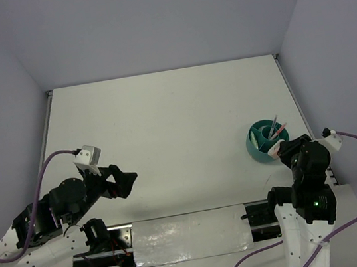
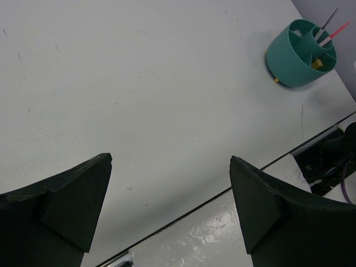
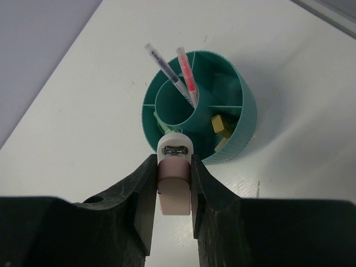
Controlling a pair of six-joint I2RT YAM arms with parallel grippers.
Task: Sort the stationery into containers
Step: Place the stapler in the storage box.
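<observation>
Within the right hand (image 3: 173, 162), the stapler (image 3: 174, 192) is clamped beside the cup (image 3: 246, 119).

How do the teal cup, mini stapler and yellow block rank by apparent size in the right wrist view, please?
Largest: teal cup.
Then: mini stapler, enlarged by nearness to the camera.
Smallest: yellow block.

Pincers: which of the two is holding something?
The right pincer, closed on the pink-white mini stapler close to the teal cup; the left pincer gapes wide, empty.

pens (image 3: 187, 80) in cup's (image 3: 248, 119) centre tube, stapler (image 3: 174, 186) at its near rim
</observation>
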